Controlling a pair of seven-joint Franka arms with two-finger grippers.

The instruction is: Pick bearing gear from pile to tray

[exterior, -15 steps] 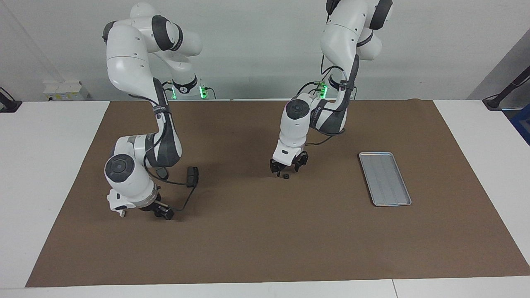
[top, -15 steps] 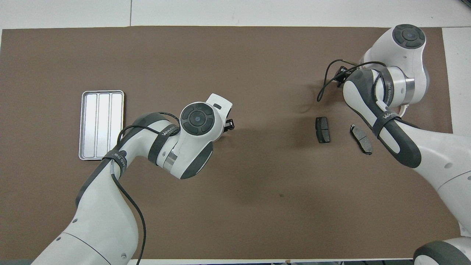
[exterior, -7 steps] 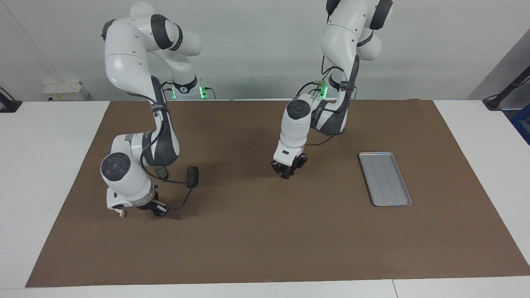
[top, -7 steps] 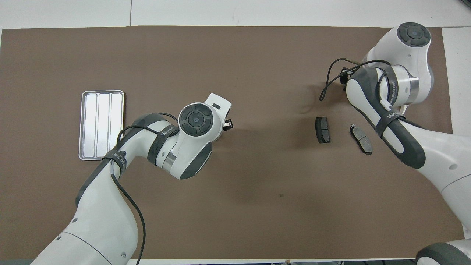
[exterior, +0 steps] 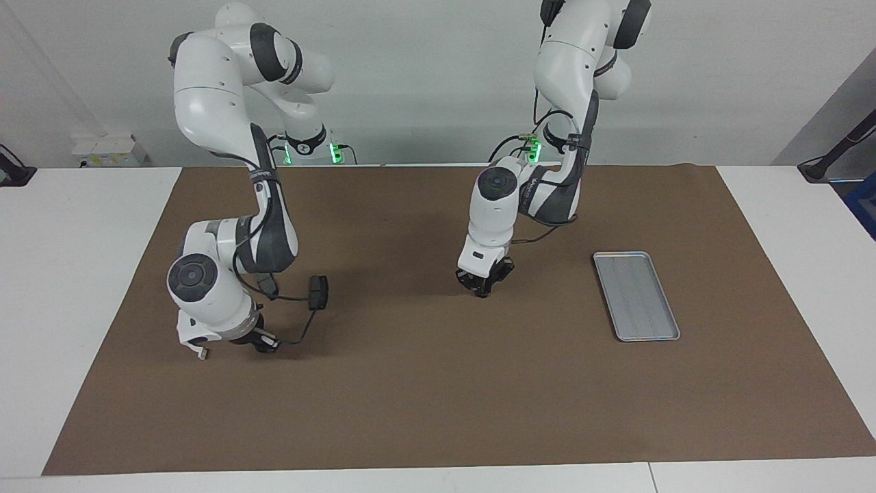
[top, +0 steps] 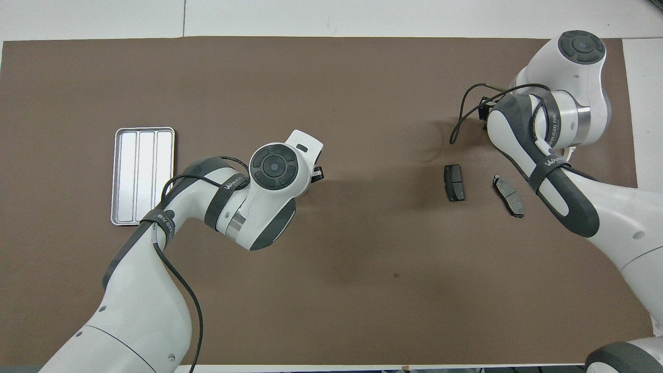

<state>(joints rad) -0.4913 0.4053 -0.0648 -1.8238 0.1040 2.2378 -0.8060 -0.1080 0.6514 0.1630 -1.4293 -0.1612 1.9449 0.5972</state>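
Note:
My left gripper is low over the middle of the brown mat, shut on the small black round bearing gear, which is hidden between the fingers. In the overhead view only its tip shows past the wrist. The empty silver tray lies toward the left arm's end of the table. Two dark grey brake-pad plates lie toward the right arm's end; both show in the facing view. My right gripper is low over the mat by these plates. The white half-ring bracket is hidden.
The brown mat covers most of the white table. A black cable loops from the right wrist over the mat beside the plates.
The left gripper shut on the small black piece that lay on the mat below it, then moved a little toward the tray. The right gripper shifted slightly.

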